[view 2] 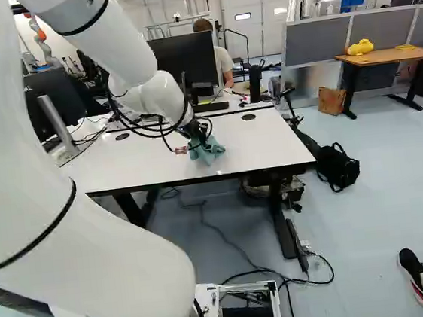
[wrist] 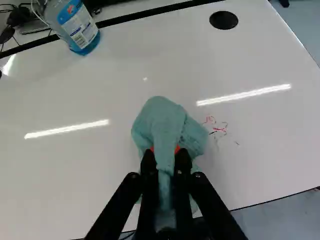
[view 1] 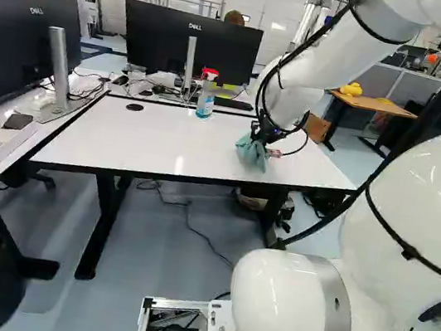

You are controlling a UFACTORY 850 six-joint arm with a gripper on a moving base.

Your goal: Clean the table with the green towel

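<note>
The gripper (view 2: 198,135), fingers slightly parted, clamps the green towel (wrist: 161,117) on the white table (wrist: 75,170); with twelve straight ahead, red and black scribbles (wrist: 218,129) lie at two o'clock, a labelled spray bottle (wrist: 81,31) at eleven.

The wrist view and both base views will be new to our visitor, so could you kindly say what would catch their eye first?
Probably the huge white arm, looming at the left of the right base view and the right of the left one. Next, the green towel, bunched in the black gripper over the white table, with red and dark scribbles just beside it.
</note>
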